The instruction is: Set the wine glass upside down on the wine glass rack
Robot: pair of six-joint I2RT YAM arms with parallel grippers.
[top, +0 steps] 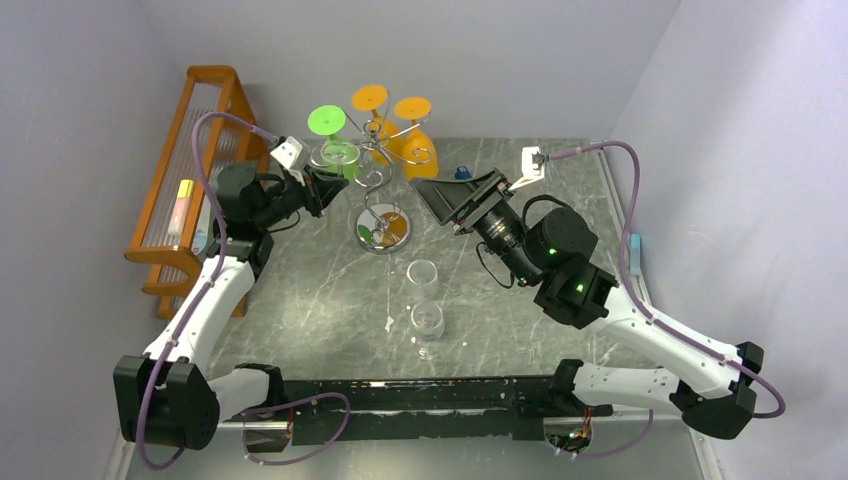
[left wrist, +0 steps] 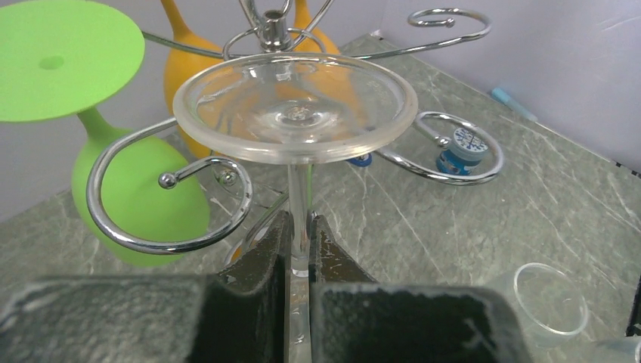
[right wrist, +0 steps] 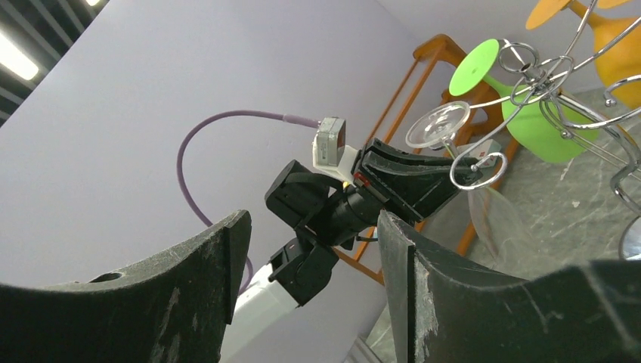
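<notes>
My left gripper (left wrist: 301, 240) is shut on the stem of a clear wine glass (left wrist: 295, 106), held upside down with its round foot on top. The foot is level with the curled hook arms of the chrome wine glass rack (left wrist: 170, 208). The stem is right beside one curl; I cannot tell if it is inside it. In the top view the left gripper (top: 322, 187) is at the rack's (top: 378, 150) left side. The right wrist view shows the held glass (right wrist: 438, 125) against a hook. My right gripper (right wrist: 314, 227) is open and empty, raised to the right of the rack (top: 452, 202).
A green glass (left wrist: 128, 181) and two orange glasses (top: 412, 112) hang upside down on the rack. Two more clear glasses (top: 427, 322) stand on the table in front of the rack's mirrored base (top: 383, 228). An orange wooden shelf (top: 200, 90) stands at the left. A small blue object (left wrist: 461, 147) lies behind the rack.
</notes>
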